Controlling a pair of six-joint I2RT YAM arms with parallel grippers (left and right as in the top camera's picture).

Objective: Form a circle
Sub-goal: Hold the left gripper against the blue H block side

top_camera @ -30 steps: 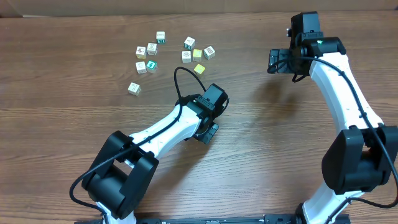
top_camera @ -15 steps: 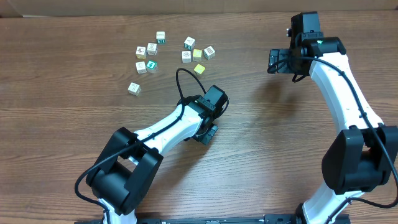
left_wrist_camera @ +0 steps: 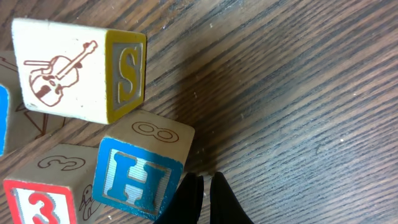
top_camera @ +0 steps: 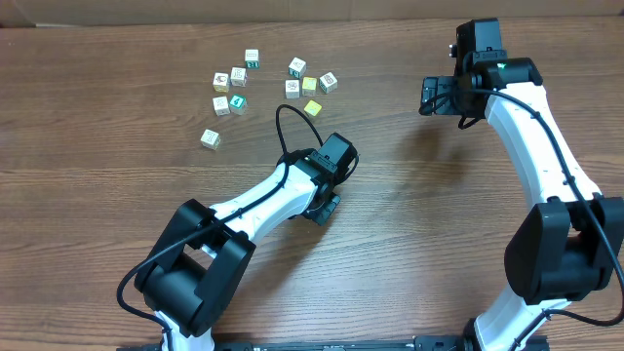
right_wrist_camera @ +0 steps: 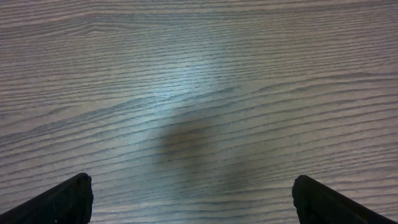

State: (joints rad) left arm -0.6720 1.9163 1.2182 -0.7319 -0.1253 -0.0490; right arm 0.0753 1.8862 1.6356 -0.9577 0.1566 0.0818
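The wooden surface [top_camera: 107, 195] fills every view. The left arm [top_camera: 263, 200] reaches across its middle, and the right arm [top_camera: 531, 136] stands over the right part. A number of loose cubes [top_camera: 221, 104] lie scattered beyond the left arm, apart from it.

The circle [left_wrist_camera: 146, 132] shows only in the left wrist view, and only in part; in the overhead view the left arm covers it. It is a tight group of small printed cubes. The cream cube [left_wrist_camera: 68, 65] carries a brown violin on one face and a letter S in a yellow frame on the next. Below it is the blue cube [left_wrist_camera: 138, 177] with a blue H on its side and an 8 on top. The red cube [left_wrist_camera: 34, 202] with a 3 is pressed against the blue one. A strip of another blue face [left_wrist_camera: 2, 118] shows at the left edge.

The left end effector [left_wrist_camera: 204, 186] is closed on nothing, with its two fingertips together. It is just beside the lower right edge of the blue cube; whether it touches, I cannot tell. The right end effector [right_wrist_camera: 193, 199] is wide open over bare wood and well apart from the circle.
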